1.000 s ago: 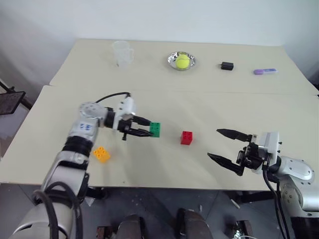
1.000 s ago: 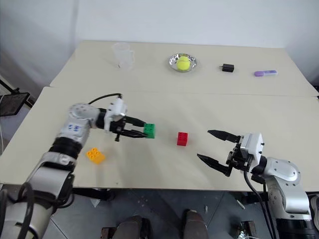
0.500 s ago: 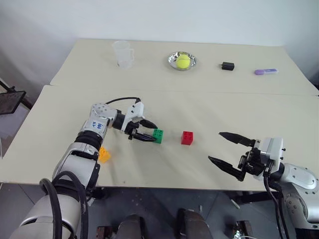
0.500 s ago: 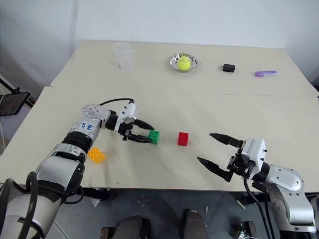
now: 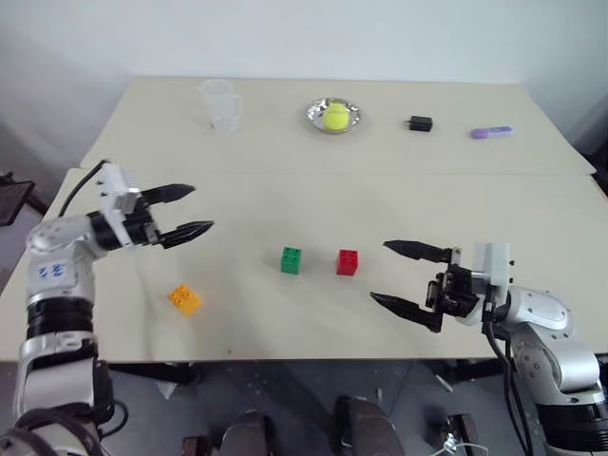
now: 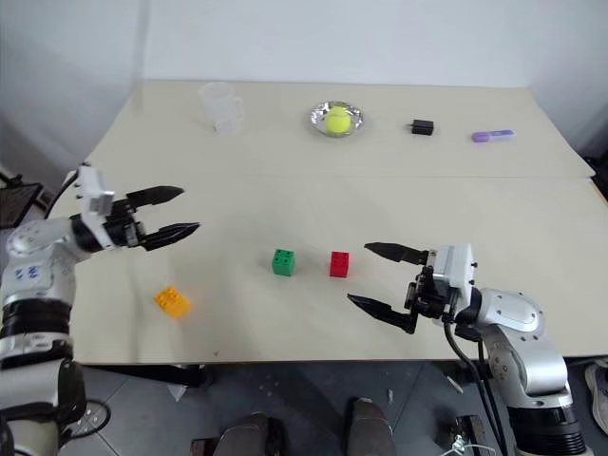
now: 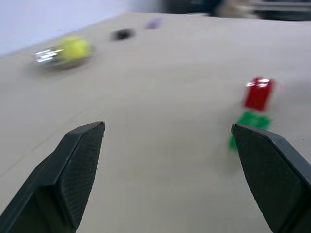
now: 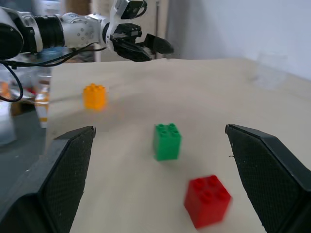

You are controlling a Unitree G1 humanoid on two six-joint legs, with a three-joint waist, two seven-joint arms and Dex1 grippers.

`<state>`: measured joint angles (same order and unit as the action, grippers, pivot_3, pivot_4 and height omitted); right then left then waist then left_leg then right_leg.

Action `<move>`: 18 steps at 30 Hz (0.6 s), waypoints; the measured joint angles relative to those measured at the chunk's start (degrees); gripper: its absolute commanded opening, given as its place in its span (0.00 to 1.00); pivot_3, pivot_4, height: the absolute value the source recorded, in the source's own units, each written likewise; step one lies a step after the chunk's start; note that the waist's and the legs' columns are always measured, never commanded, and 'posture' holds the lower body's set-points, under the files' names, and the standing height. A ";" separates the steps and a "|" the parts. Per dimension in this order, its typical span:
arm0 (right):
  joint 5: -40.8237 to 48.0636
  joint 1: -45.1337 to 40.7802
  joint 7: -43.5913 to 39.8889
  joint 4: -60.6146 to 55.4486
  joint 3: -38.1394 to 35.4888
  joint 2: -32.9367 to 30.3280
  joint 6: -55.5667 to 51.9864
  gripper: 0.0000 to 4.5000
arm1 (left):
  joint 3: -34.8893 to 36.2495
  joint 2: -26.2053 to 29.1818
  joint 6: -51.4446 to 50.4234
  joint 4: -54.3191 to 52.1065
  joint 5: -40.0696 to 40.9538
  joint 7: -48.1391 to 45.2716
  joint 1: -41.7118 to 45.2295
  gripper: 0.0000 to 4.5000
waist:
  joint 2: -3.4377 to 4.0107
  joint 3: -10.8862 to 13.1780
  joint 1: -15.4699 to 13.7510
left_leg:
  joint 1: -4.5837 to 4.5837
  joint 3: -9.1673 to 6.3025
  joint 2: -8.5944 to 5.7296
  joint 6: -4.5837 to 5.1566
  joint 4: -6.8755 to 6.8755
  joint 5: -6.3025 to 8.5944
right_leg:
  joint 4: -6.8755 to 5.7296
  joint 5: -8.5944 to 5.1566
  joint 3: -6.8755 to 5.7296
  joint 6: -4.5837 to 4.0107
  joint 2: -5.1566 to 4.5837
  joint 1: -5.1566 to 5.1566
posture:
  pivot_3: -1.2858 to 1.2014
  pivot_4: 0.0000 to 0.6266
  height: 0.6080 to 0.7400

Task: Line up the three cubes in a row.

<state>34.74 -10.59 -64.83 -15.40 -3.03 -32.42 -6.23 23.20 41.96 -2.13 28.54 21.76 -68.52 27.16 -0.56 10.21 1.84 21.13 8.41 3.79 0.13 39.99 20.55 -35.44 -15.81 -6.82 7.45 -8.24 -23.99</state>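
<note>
The green cube (image 5: 292,259) and the red cube (image 5: 348,262) stand side by side in the middle of the near table. The orange-yellow cube (image 5: 183,299) lies apart, further left and nearer the front edge. My left gripper (image 5: 198,210) hovers open and empty at the left, above and behind the orange-yellow cube. My right gripper (image 5: 400,275) is open and empty too, a short way right of the red cube and pointing at it. The right wrist view has the red cube (image 8: 208,199) and the green cube (image 8: 167,141) between its fingers, and the orange-yellow cube (image 8: 94,96) further off.
On the far table stand a clear plastic cup (image 5: 218,104), a metal bowl (image 5: 317,117) with a tennis ball (image 5: 334,116), a small black plug (image 5: 417,123) and a purple stick (image 5: 491,132). A seam separates the two tables (image 5: 399,204).
My left gripper let go of the green cube, opened wide and swung away to the left. The green cube now rests beside the red one. My right gripper shifted slightly left.
</note>
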 measured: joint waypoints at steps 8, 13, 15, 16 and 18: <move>-6.10 -8.94 -5.81 1.81 9.47 0.41 1.64 1.00 | 15.69 0.86 -4.49 -16.37 5.83 5.16 -32.67 0.99 | -0.24 -0.02 -0.96 | 0.13 0.00 -0.05 0.02 0.10 0.05 | -0.10 -0.03 -0.13 -0.05 -0.19 -0.12 | 0.52 0.24 1.00; -6.53 -9.89 -7.76 2.70 11.05 0.49 1.65 1.00 | 15.81 0.60 -8.63 -25.19 8.20 4.87 -39.86 0.99 | -0.23 -0.02 -1.75 | 0.10 0.06 -0.05 0.00 0.09 0.06 | -0.09 -0.07 -0.14 -0.13 -0.18 -0.15 | 0.52 0.24 1.00; -6.52 -9.85 -8.43 3.91 11.06 0.46 1.74 1.00 | 13.41 0.35 -8.62 -27.85 8.16 4.96 -39.86 0.99 | -0.22 -0.03 -1.82 | 0.10 0.17 -0.06 -0.01 0.09 0.06 | -0.09 -0.07 -0.15 -0.14 -0.18 -0.15 | 0.52 0.24 1.00; -6.52 -9.70 -8.71 4.56 10.96 0.35 1.78 1.00 | 11.93 -0.11 -8.50 -28.61 8.05 5.31 -39.06 0.99 | -0.21 -0.03 -1.82 | 0.10 0.18 -0.06 -0.01 0.09 0.06 | -0.09 -0.07 -0.14 -0.14 -0.18 -0.15 | 0.52 0.24 1.00; -6.40 -8.97 -9.28 4.94 10.72 -0.06 1.72 1.00 | 8.25 -0.67 -8.12 -29.88 7.19 5.81 -37.64 0.99 | -0.21 -0.04 -1.65 | 0.11 0.23 -0.06 -0.02 0.07 0.07 | -0.11 -0.07 -0.15 -0.15 -0.17 -0.18 | 0.52 0.24 1.00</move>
<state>28.34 -19.56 -74.11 -10.47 7.69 -32.48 -4.50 31.45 41.28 -10.25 -1.34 28.95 -62.71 -10.48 -0.77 10.18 0.18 21.23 8.63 3.73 0.11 40.06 20.62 -35.55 -15.88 -6.96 7.31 -8.41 -24.18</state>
